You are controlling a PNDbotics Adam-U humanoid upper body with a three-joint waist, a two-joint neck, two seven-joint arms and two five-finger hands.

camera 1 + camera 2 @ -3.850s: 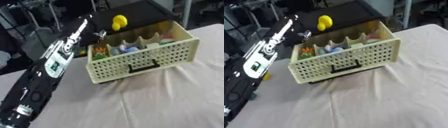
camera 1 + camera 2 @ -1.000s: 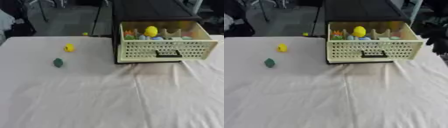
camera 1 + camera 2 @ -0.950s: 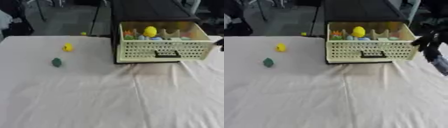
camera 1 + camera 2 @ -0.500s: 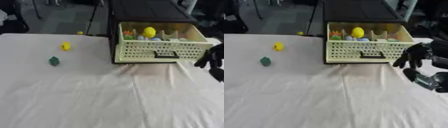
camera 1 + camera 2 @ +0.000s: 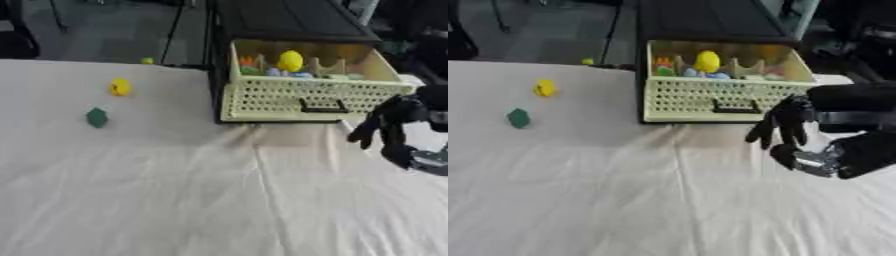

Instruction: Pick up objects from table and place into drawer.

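Drawer (image 5: 728,95) stands open at the table's far edge, holding a yellow ball (image 5: 707,61) among small items. Right hand (image 5: 785,125) hangs empty just beside its front right corner, fingers loosely spread downward. Yellow object (image 5: 120,87) and green object (image 5: 97,118) lie close together on open white cloth (image 5: 175,200).

It looked like a lab or workshop: a worktop (image 5: 175,200) draped in pale cloth, a bare grey floor (image 5: 105,30) beyond, dark equipment (image 5: 859,30) behind.
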